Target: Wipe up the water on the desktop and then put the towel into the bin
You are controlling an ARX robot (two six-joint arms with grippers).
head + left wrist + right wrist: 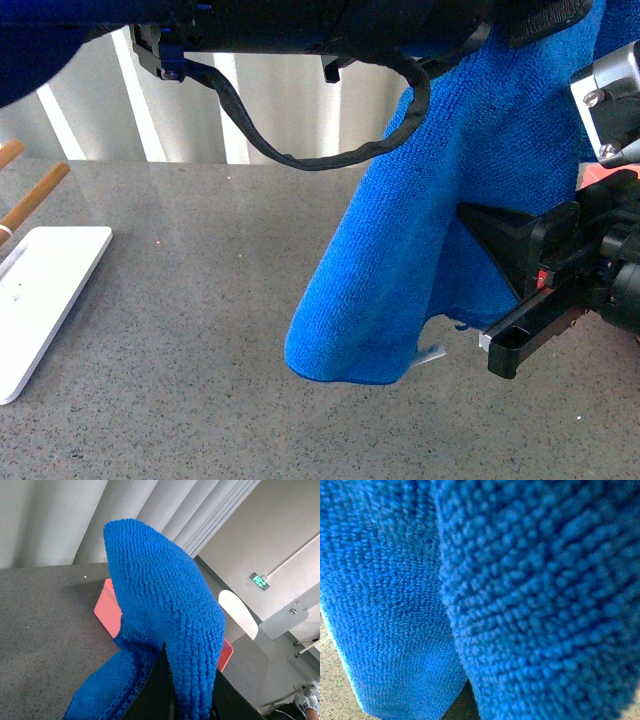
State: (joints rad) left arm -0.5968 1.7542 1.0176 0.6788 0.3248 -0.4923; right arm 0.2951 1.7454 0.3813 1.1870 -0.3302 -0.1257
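Pale pleated curtains (45, 520), plain grey wall (260, 530), green exit sign (258, 580), soft even light.

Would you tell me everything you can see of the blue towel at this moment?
The towel is a bright blue plush microfibre cloth with a small white tag near its lower edge. It hangs in loose folds, apparently lifted clear of the desktop, bunched over the left gripper, which appears to hold it. The right gripper sits beside it; contact is unclear. The pink bin shows behind it.
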